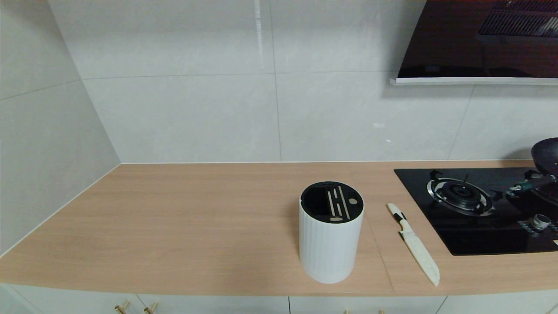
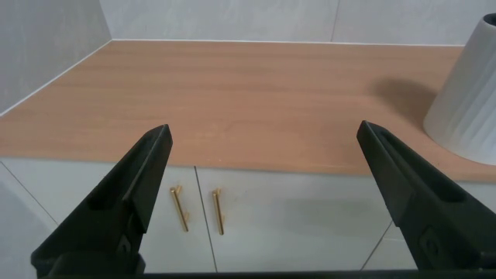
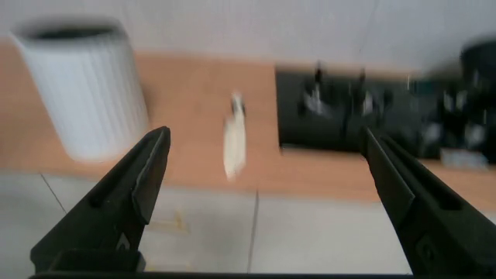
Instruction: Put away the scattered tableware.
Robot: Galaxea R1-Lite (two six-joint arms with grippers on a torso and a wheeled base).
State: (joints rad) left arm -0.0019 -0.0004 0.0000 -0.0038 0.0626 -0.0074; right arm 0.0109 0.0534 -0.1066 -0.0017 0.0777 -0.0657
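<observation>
A white ribbed holder (image 1: 331, 244) stands upright on the wooden counter (image 1: 174, 218), a little right of centre in the lower half of the head view; its black top has an open well on the left side and narrow slots on the right; a pale knife (image 1: 415, 246) lies flat on the counter just to the right of the holder, apart from it, between it and the black hob (image 1: 440, 231); its handle, with a dark band, points toward the wall and its blade tip toward the front edge; a burner ring (image 1: 460, 196) sits on the hob and a dark pan (image 1: 547, 157) shows at the right edge, with the hood (image 1: 479, 39) in the upper right corner; the left gripper (image 2: 263, 136) hangs in front of the counter edge with its jaws spread wide and nothing between them, above two brass cabinet handles (image 2: 180, 209); the right gripper (image 3: 265, 139) is likewise spread wide and empty, facing the knife from in front of the counter.
</observation>
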